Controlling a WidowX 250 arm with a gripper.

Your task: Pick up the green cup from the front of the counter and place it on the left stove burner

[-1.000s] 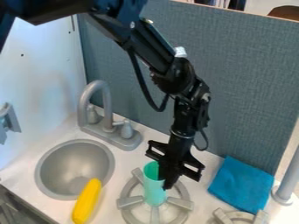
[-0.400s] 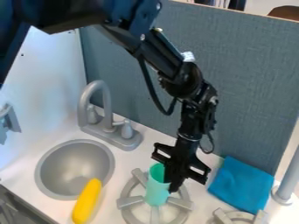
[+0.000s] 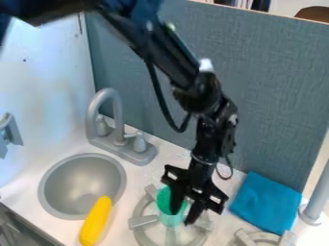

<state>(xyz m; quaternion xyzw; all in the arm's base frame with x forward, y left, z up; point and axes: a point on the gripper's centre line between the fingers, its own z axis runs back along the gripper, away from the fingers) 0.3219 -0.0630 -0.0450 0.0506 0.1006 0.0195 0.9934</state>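
Both fingers of the claw (image 3: 182,217) are held apart at the mouth of a green cup (image 3: 170,219), one fingertip seen at or within the opening and the other beside the outer wall. No firm grip can be made out, and whether the wall is touched by either finger cannot be told. The cup is stood upright on a grey stove burner (image 3: 139,222), its mouth partly hidden by the claw. It lies low and mostly to the image-left of the claw, with its rim reached by the fingers.

The step in hand is judged to be the placing of the claw about the cup's wall, whether for a grip or a release. If a grip is wanted, the wall must be centred between the fingers before they are closed; if a release, the claw must be raised straight so that the cup is not tipped.

Farther out, a round grey sink (image 3: 83,178) is set into the white worktop (image 3: 154,174), with a faucet (image 3: 94,108) mounted behind it. A long yellow object (image 3: 95,221) is rested across the sink's near edge. A blue cloth (image 3: 266,202) is laid beyond the claw, near a second burner (image 3: 246,238).
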